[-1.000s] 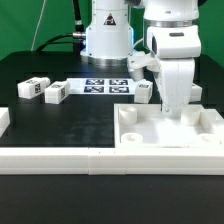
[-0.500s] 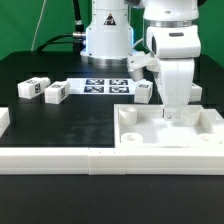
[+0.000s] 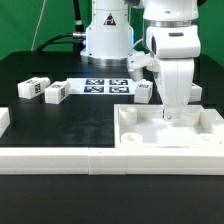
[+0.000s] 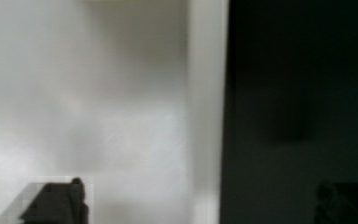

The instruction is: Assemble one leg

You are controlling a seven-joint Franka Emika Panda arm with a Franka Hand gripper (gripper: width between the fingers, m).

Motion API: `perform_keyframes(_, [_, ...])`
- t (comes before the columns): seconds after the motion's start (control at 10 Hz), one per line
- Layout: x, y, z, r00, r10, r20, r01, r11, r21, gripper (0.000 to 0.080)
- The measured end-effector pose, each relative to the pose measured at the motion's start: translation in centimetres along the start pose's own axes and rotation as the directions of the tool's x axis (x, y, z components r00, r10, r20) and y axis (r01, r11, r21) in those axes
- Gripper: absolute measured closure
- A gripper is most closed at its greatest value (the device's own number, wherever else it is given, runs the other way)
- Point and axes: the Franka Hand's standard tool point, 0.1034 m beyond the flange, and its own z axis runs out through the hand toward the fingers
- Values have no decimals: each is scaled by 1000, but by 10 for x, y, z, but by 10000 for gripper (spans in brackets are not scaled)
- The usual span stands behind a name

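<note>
Right now the leg (image 3: 143,92) nearest my arm lies on the black counter (image 3: 70,118), just behind the white panel (image 3: 140,140) and just beside the arm on the exterior view's left, with nothing gripping it. My fingers (image 3: 171,113) hang low over the panel. The wrist view shows their tips spread wide with the white panel's edge between them, white surface by one tip and dark by the other. Farther toward the exterior view's left lie the marker board (image 3: 106,86), a second leg (image 3: 56,92) and a third leg (image 3: 30,88).
</note>
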Motion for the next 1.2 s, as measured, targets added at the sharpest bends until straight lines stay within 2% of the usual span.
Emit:
perform_keyframes(0.3, [5,-22,-28,996,90,16,-90,996,-18,150])
perform_keyframes(0.5, [8,-29,-43,992,126,28,-126,992,-22,150])
perform_keyframes(0.8, [10,-30,-46,982,189,26,-188,982,-24,150])
perform_keyframes(0.9, [10,-30,-46,960,278,24,-278,960,-26,150])
perform_keyframes(1.1, [10,-30,-45,914,406,20,-406,914,-29,150])
perform_keyframes(1.2, [9,-35,-44,839,544,-1,-544,839,-28,150])
